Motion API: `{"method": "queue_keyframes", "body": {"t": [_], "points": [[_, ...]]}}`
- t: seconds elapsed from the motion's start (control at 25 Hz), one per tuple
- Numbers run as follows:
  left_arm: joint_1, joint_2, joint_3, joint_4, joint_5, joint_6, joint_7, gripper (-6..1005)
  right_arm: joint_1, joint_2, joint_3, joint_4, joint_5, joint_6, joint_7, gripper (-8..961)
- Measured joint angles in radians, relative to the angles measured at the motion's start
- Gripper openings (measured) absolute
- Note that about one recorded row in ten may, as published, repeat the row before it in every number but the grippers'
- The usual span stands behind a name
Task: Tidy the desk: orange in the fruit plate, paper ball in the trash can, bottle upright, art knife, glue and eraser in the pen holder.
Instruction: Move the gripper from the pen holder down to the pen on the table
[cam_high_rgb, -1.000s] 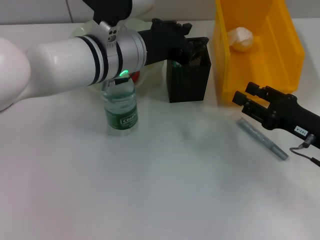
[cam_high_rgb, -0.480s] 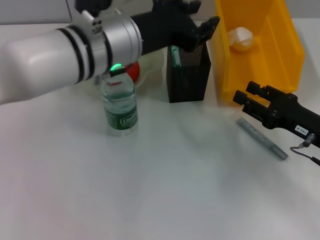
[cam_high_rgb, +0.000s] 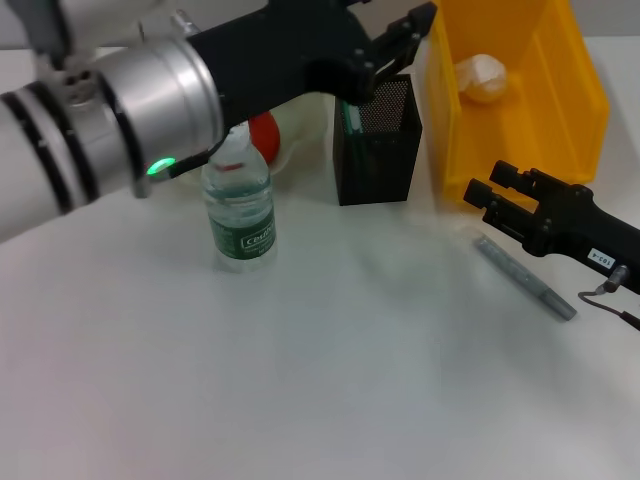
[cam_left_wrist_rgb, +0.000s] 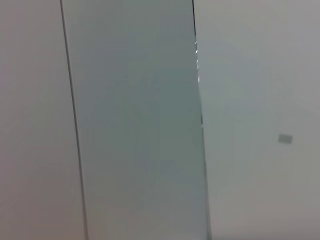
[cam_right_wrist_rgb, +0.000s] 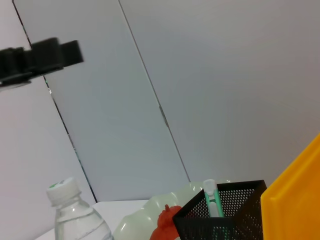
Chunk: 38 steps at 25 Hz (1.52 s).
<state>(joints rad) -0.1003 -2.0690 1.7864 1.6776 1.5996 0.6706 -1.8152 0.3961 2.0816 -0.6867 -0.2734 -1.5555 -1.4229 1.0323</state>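
Note:
My left gripper (cam_high_rgb: 398, 40) hangs open and empty above the black mesh pen holder (cam_high_rgb: 378, 150). A green glue stick (cam_high_rgb: 349, 114) stands inside the holder, also visible as glue (cam_right_wrist_rgb: 212, 199) in the right wrist view. The bottle (cam_high_rgb: 238, 205) stands upright on the table. The orange (cam_high_rgb: 263, 133) lies in the pale fruit plate (cam_high_rgb: 285, 150) behind it. A paper ball (cam_high_rgb: 481, 78) lies in the yellow trash can (cam_high_rgb: 580, 95). The grey art knife (cam_high_rgb: 525, 278) lies on the table beside my open right gripper (cam_high_rgb: 488, 196). The eraser is out of view.
The left arm's big white and silver forearm (cam_high_rgb: 110, 130) spans the upper left, above the bottle. A cable (cam_high_rgb: 610, 295) hangs off the right arm near the table's right edge. The left wrist view shows only a wall.
The left gripper has lifted up and away from the pen holder, leaving the glue stick inside. The forearm has swung closer to the camera. The right arm has not moved.

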Motion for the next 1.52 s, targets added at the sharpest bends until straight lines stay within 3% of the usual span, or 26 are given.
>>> {"method": "queue_keyframes", "body": {"t": [0.12,0.2,0.24,0.32,0.6,0.72,0.76,0.92,1.04,1.08,1.12,1.16,1.32,1.52], "points": [[0.004,0.0,-0.097,-0.031,-0.091,0.168,0.041,464,0.0,0.0,-0.002,0.0,0.0,0.0,0.0,559],[0.004,0.0,-0.128,-0.046,-0.113,0.214,0.05,464,0.0,0.0,-0.003,0.0,0.0,-0.001,0.0,559],[-0.009,-0.001,-0.223,-0.117,-0.201,0.368,0.081,464,0.0,0.0,-0.003,0.0,0.0,-0.001,0.0,559],[-0.026,0.0,-0.3,-0.189,-0.262,0.481,0.109,464,0.0,0.0,-0.003,0.0,-0.001,-0.002,0.0,559],[-0.13,0.001,-0.605,-0.657,-0.376,0.94,0.357,467,-0.004,0.0,-0.004,0.002,-0.004,-0.006,0.003,559],[-0.147,0.003,-0.653,-0.751,-0.376,1.011,0.419,477,-0.003,0.0,-0.004,0.002,-0.005,-0.006,0.006,559],[-0.18,0.009,-0.747,-0.978,-0.369,1.164,0.585,480,-0.002,0.0,-0.004,0.002,-0.005,-0.006,0.006,559],[-0.169,0.009,-0.759,-1.086,-0.359,1.212,0.753,560,0.0,0.0,-0.004,-0.001,-0.006,-0.012,0.008,559],[-0.153,0.007,-0.747,-1.092,-0.323,1.216,0.824,636,0.005,-0.002,-0.004,-0.015,-0.006,-0.034,0.031,559],[-0.147,0.007,-0.743,-1.092,-0.238,1.215,0.864,662,0.006,-0.003,-0.004,-0.028,-0.006,-0.041,0.052,559],[-0.147,0.007,-0.743,-1.093,-0.226,1.214,0.865,790,0.007,-0.004,-0.004,-0.05,-0.009,-0.048,0.076,559],[-0.149,0.008,-0.745,-1.096,-0.191,1.211,0.868,790,0.007,-0.004,-0.004,-0.084,-0.018,-0.059,0.11,559],[-0.156,0.006,-0.751,-1.103,-0.081,1.182,0.867,788,0.001,-0.005,-0.005,-0.301,-0.097,-0.135,0.334,559],[-0.156,0.002,-0.745,-1.118,-0.033,1.149,0.872,789,0.036,-0.007,-0.006,-0.687,-0.274,-0.229,0.733,559]]}}
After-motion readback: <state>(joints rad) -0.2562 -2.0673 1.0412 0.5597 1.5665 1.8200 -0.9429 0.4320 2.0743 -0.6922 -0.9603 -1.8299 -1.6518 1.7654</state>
